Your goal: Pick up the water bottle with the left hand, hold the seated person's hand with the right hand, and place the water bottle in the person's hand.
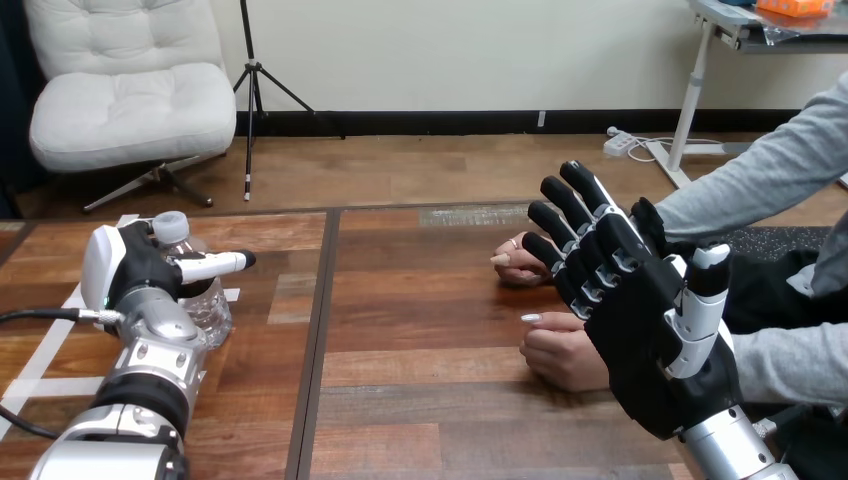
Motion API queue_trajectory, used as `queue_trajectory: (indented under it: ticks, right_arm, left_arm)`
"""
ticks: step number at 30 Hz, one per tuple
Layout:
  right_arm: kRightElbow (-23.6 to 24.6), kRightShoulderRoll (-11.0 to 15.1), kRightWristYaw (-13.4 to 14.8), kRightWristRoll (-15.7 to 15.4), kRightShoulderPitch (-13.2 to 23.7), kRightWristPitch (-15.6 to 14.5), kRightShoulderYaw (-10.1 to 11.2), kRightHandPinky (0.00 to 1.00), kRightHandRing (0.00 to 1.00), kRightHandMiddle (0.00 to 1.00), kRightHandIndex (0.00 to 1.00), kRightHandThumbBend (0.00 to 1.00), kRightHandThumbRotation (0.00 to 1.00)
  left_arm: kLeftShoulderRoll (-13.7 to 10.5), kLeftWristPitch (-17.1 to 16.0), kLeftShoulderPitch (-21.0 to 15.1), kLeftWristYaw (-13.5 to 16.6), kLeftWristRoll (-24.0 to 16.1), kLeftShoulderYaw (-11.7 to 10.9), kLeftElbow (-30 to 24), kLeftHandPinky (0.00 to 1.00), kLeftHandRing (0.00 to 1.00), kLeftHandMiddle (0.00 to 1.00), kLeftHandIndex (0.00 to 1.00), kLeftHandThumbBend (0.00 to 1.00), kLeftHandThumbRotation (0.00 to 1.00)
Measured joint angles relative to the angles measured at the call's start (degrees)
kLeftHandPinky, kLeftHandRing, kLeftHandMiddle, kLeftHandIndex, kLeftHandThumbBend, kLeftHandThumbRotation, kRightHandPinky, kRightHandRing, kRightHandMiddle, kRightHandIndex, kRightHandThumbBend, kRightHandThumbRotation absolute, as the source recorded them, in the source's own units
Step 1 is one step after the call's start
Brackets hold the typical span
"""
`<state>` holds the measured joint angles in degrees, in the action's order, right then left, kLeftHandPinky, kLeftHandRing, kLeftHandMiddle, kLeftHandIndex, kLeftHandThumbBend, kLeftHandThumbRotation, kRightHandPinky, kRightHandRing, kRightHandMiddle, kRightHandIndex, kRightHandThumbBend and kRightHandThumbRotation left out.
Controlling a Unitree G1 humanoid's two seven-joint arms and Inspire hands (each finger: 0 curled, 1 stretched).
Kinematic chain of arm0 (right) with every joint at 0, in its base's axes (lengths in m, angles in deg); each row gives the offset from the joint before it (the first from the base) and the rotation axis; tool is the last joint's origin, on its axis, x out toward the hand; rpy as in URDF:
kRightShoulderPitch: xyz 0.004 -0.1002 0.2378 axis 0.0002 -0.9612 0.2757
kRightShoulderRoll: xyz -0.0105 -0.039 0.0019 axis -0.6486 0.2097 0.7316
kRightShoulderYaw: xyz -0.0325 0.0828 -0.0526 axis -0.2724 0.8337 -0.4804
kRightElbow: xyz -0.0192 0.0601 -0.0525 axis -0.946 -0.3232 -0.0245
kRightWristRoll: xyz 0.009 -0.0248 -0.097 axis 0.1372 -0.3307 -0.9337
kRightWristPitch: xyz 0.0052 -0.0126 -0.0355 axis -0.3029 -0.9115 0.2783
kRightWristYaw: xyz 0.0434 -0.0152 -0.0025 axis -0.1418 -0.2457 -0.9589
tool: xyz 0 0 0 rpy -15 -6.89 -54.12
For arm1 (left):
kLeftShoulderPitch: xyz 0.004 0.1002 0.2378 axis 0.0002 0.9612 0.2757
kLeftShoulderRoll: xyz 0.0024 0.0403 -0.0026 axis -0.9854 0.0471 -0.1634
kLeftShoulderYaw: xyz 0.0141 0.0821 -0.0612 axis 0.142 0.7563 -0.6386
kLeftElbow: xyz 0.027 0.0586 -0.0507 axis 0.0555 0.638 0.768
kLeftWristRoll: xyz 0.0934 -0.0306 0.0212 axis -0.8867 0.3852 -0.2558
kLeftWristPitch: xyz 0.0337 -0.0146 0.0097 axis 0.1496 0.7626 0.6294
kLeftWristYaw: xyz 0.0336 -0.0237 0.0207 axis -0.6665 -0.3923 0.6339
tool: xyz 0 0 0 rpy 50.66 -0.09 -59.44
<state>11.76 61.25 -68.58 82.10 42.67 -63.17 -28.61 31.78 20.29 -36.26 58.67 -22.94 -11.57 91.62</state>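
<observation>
Clear plastic grey-capped water bottle [208, 305] upright, well left of dark seam [318, 330] in wooden desk [430, 400] | left hand [140, 275] against it, closure cannot be told | right hand [650, 350] well right of seam, fingers [575, 200] straight, wide | likely light, slick, crushable; take mid-body.

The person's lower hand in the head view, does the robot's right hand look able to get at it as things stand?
Probably yes. The right hand is open, fingers straight, raised well above the person's lower hand, which rests curled on the table. Nothing lies between them.
</observation>
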Motion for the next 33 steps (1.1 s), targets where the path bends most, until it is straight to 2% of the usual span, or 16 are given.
queue_trajectory:
  ticks: [17,22,33]
  right_arm:
    - [0.1,-0.7,0.0,0.0,-0.1,0.0,0.0,1.0,1.0,1.0,1.0,1.0,1.0]
    - [0.3,-1.0,0.0,0.0,-0.2,0.0,0.0,1.0,1.0,0.99,1.0,1.0,1.0]
    - [0.4,-1.2,0.0,0.0,-0.6,0.0,0.0,1.0,1.0,0.99,1.0,1.0,1.0]
  left_arm:
    - [0.0,2.9,-1.3,0.1,-2.2,2.3,0.1,0.36,0.46,0.52,0.5,0.92,0.0]
    - [0.2,3.0,-1.4,0.5,-2.7,2.6,0.1,0.32,0.41,0.47,0.47,0.87,0.0]
    - [0.5,3.1,-1.4,1.2,-3.1,3.1,0.4,0.26,0.34,0.41,0.47,0.81,0.0]
